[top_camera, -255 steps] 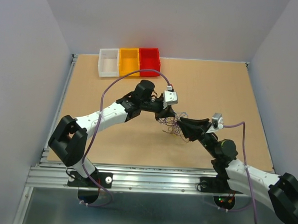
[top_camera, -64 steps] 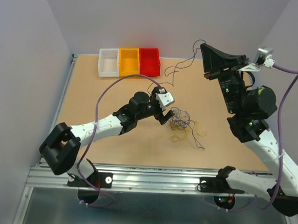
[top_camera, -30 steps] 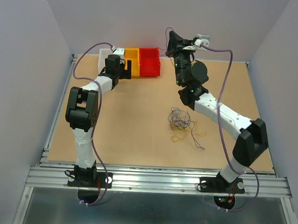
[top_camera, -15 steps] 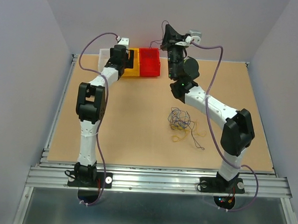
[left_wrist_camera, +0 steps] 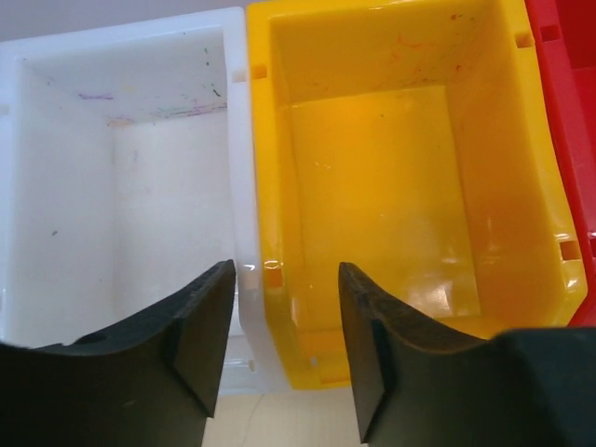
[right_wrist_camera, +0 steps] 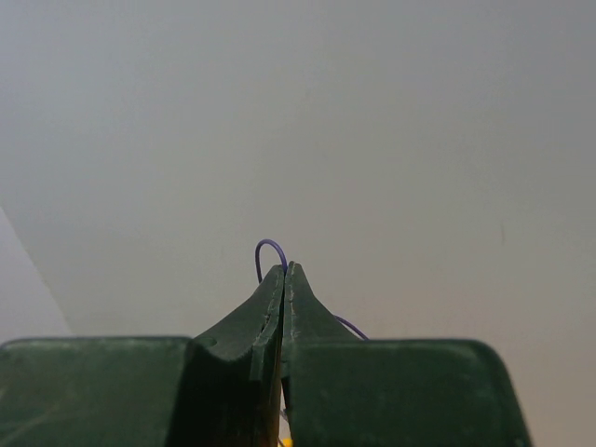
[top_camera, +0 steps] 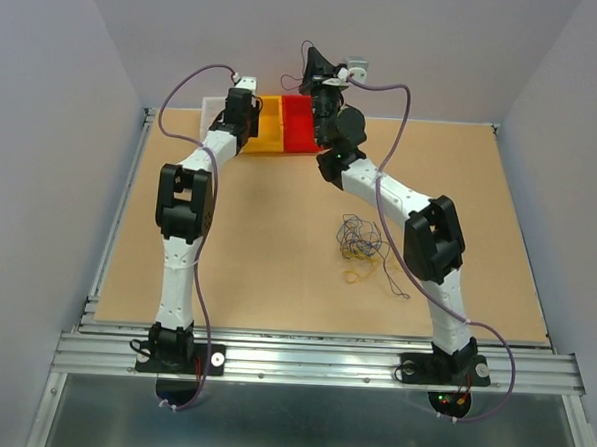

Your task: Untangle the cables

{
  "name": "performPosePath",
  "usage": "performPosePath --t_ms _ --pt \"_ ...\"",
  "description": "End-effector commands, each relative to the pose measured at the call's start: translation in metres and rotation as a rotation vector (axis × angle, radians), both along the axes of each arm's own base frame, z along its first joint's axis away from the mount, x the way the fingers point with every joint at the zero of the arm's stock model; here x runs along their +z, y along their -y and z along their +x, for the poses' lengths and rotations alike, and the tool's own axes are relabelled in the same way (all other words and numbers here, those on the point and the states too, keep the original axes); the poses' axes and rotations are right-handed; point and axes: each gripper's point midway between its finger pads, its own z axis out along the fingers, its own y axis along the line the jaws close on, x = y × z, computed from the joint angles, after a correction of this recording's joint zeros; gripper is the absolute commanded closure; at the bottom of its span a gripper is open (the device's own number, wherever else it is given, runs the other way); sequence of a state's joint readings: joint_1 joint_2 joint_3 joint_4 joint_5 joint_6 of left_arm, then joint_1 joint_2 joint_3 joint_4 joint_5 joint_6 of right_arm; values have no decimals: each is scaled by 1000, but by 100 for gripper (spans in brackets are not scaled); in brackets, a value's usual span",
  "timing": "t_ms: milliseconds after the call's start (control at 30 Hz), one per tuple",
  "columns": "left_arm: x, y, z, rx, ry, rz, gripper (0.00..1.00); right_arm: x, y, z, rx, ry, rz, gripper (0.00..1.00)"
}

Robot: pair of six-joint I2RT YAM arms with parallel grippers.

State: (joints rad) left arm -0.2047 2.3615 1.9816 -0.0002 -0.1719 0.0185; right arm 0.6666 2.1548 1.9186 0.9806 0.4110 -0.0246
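Observation:
A loose tangle of thin cables (top_camera: 360, 237) in purple, yellow and tan lies on the table right of centre, with a yellow loop (top_camera: 356, 277) just in front of it. My right gripper (top_camera: 310, 64) is raised over the red bin (top_camera: 295, 131). In the right wrist view it (right_wrist_camera: 285, 270) is shut on a thin purple cable (right_wrist_camera: 268, 246) that loops out above the fingertips. My left gripper (top_camera: 241, 98) hangs over the bins. In the left wrist view it (left_wrist_camera: 284, 312) is open and empty, astride the wall between the white bin (left_wrist_camera: 121, 186) and the yellow bin (left_wrist_camera: 391, 168).
The white, yellow (top_camera: 263, 132) and red bins stand in a row at the table's far edge. Both arms reach out to the back. A single dark strand (top_camera: 396, 281) trails off the tangle toward the front right. Grey walls close in the sides and back.
My right gripper has carried the purple cable from the tangle, up and left, to above the red bin. My left arm left the tangle and swung to the bins.

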Motion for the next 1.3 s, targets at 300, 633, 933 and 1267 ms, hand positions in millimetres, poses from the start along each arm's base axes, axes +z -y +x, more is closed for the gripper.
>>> performPosePath --t_ms 300,633,933,1267 --pt "25 12 -10 -103 -19 -82 74 7 14 31 -39 90 93 99" --pt "18 14 -49 -125 -66 -126 78 -41 20 53 -50 2 72 99" --pt "27 21 -73 -145 -68 -209 78 -91 30 35 -12 -85 85 99" --pt "40 26 -103 -169 -76 -268 78 -175 54 30 -96 -279 86 99"
